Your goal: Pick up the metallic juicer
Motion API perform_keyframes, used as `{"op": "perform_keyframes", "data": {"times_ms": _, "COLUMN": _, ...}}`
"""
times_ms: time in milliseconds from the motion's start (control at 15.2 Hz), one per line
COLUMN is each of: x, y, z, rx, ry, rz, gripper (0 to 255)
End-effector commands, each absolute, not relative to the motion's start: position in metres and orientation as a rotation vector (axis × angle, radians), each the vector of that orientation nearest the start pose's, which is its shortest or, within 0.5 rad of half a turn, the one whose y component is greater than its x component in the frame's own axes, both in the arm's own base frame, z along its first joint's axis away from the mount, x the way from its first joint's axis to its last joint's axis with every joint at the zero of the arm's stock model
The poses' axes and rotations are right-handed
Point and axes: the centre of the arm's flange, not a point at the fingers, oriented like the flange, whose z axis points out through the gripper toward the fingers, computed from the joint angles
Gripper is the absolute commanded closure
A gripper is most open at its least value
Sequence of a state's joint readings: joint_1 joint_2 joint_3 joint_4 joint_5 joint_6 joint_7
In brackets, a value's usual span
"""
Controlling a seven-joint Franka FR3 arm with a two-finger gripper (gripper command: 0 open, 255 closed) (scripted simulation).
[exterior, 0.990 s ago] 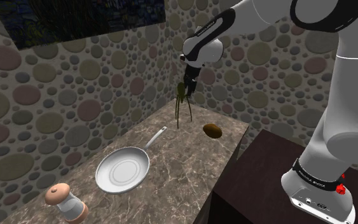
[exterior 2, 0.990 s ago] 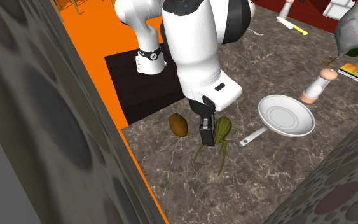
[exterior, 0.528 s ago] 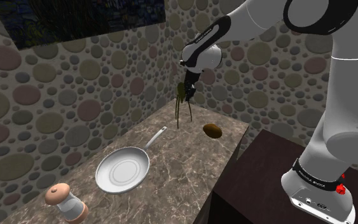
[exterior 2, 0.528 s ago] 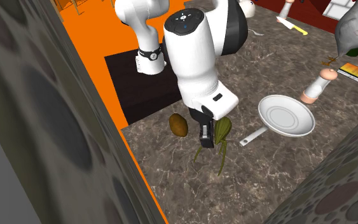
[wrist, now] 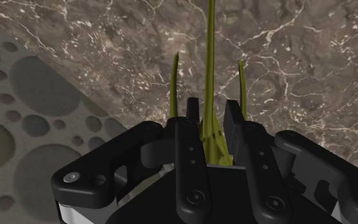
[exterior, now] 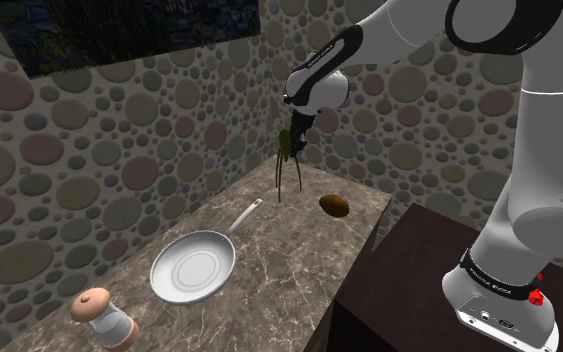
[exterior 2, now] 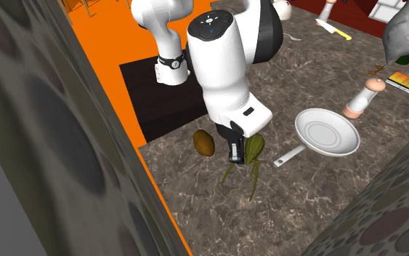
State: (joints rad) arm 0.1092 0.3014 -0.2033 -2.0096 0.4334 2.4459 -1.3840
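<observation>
The hand [wrist: 212,109] is closed narrow on the juicer [wrist: 209,57]. In the wrist view its two black fingers [wrist: 192,113] press on the olive-green body from both sides, and three thin pointed legs go away from the fingers toward the brown marbled desk [wrist: 298,57].

In the shoulder view the hand [exterior: 291,146] is in the upper middle of the frame, in front of the wall with round spots. The juicer [exterior: 286,176] stands with the legs down, on the far end of the desk [exterior: 269,295].

A little to the right of the juicer lies a brown oval thing [exterior: 334,206]. A white frying pan [exterior: 194,268] is in the lower left part, with its handle pointing toward the juicer. A grinder [exterior: 104,316] with a pinkish cap stands at the lower left corner.

In the second exterior view the white arm covers the middle. The hand [exterior 2: 235,154] points down, the juicer [exterior 2: 253,150] is just beside it, the brown oval thing [exterior 2: 205,142] is to the left, and the frying pan [exterior 2: 327,132] and the grinder [exterior 2: 362,97] are to the right.
</observation>
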Motion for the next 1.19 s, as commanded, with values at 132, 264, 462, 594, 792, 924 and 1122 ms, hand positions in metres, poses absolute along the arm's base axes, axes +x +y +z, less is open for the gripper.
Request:
{"op": "perform_keyframes", "data": {"times_ms": 132, "x": 0.612, "y": -0.053, "z": 0.332, "rx": -2.671, "ry": -1.440, "rz": -0.412, "gripper": 255}}
{"op": "perform_keyframes", "data": {"times_ms": 264, "x": 0.612, "y": -0.053, "z": 0.343, "rx": -2.671, "ry": -1.440, "rz": -0.412, "gripper": 255}}
{"op": "perform_keyframes", "data": {"times_ms": 462, "x": 0.612, "y": -0.053, "z": 0.358, "rx": -2.671, "ry": -1.440, "rz": -0.412, "gripper": 255}}
{"op": "perform_keyframes", "data": {"times_ms": 594, "x": 0.612, "y": -0.053, "z": 0.369, "rx": -2.671, "ry": -1.440, "rz": -0.412, "gripper": 255}}
{"op": "perform_keyframes", "data": {"times_ms": 792, "x": 0.612, "y": -0.053, "z": 0.385, "rx": -2.671, "ry": -1.440, "rz": -0.412, "gripper": 255}}
{"op": "perform_keyframes", "data": {"times_ms": 924, "x": 0.612, "y": -0.053, "z": 0.395, "rx": -2.671, "ry": -1.440, "rz": -0.412, "gripper": 255}}
{"op": "perform_keyframes", "data": {"times_ms": 1122, "x": 0.612, "y": -0.053, "z": 0.401, "rx": -2.671, "ry": -1.440, "rz": -0.412, "gripper": 255}}
